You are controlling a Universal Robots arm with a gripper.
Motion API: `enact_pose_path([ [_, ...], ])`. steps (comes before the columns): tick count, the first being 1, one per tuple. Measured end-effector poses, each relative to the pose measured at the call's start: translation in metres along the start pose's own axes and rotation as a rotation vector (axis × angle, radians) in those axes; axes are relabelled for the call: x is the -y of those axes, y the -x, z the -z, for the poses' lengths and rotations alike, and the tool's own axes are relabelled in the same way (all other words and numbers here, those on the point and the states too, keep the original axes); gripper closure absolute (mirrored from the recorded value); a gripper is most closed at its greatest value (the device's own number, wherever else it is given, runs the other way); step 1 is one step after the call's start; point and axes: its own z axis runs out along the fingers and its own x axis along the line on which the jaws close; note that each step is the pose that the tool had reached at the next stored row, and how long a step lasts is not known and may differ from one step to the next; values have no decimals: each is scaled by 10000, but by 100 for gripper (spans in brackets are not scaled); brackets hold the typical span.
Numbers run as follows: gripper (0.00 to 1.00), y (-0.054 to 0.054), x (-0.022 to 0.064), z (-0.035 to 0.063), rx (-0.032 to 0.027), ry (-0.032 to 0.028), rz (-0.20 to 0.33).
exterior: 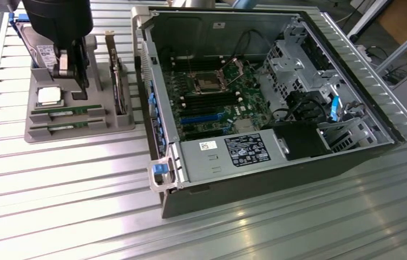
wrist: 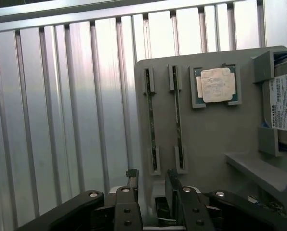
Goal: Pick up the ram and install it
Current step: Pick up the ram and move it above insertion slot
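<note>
— What's on the exterior view's left?
— A grey plastic holder tray (exterior: 80, 135) on the ribbed metal table (exterior: 59, 206). Two long, thin green ram sticks (exterior: 67, 110) stand on edge in its slots, side by side, next to a square silver processor chip (exterior: 49, 96).
— And the black gripper (exterior: 72, 73)?
— Above the tray, near the sticks' ends. Its fingers (wrist: 173, 187) are spread apart and grip nothing.
— Further right?
— An open dark computer case (exterior: 261, 108), with the green motherboard (exterior: 214, 97) exposed.

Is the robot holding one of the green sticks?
No, one ram stick and the other ram stick both sit in slots on the gray tray, and the open tool has nothing between its fingers.
</note>
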Motion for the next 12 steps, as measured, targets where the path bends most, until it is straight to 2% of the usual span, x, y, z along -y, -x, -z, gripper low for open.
enact_pose_path([
  [12,64,0,-63,-54,-62,-4,-2],
])
